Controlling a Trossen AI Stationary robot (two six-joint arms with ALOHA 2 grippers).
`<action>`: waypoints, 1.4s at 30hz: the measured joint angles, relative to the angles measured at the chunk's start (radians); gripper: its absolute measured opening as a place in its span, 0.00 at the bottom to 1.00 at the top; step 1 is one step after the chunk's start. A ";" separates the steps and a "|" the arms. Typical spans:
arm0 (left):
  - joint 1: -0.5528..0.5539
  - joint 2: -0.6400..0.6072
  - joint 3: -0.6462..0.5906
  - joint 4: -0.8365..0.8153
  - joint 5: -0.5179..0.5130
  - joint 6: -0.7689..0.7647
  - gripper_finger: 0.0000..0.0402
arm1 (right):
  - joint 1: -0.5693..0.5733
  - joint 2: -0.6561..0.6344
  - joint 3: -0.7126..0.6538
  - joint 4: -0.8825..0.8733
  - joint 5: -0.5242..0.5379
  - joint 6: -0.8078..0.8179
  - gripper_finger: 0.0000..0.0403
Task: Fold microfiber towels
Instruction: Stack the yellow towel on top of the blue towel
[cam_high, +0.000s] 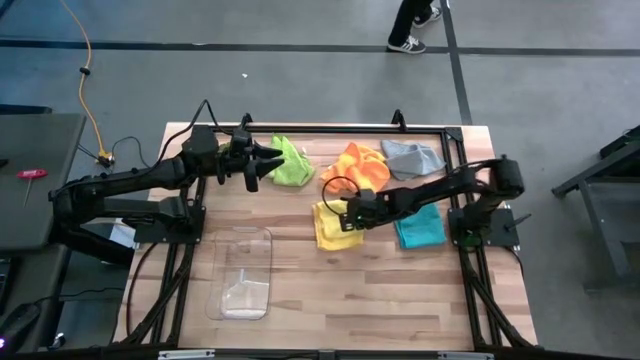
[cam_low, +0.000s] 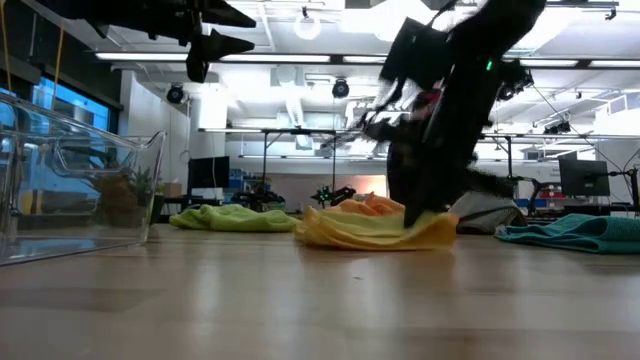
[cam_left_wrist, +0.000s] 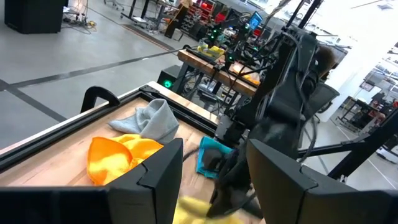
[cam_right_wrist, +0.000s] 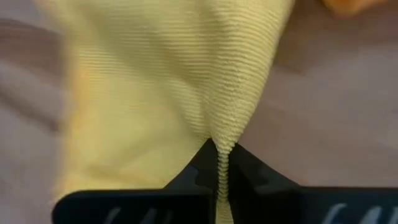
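From my remote station, the right gripper (cam_high: 350, 216) pinches a ridge of the yellow towel (cam_high: 329, 225) — its fingers (cam_right_wrist: 199, 171) clamped on the fold. The towel lies rumpled near the table's (cam_high: 380, 290) middle, its long side running front to back, finely ribbed, bunched toward the pinch. Just behind it sits the orange towel (cam_high: 362, 165), with lime green (cam_high: 290, 160), grey (cam_high: 412, 157) and teal (cam_high: 420, 227) cloths around. My left gripper (cam_high: 262, 160) hangs raised beside the lime one — fingers apart, holding nothing.
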 joint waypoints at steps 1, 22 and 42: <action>0.000 0.000 0.000 -0.001 0.000 0.000 0.42 | 0.000 -0.033 0.001 -0.017 0.000 -0.013 0.01; 0.000 0.000 0.000 -0.005 0.003 0.000 0.42 | 0.075 -0.593 0.003 -0.739 -0.006 0.005 0.00; 0.000 0.000 0.000 -0.004 0.000 -0.007 0.42 | 0.058 -0.514 -0.191 -0.813 -0.083 0.127 0.00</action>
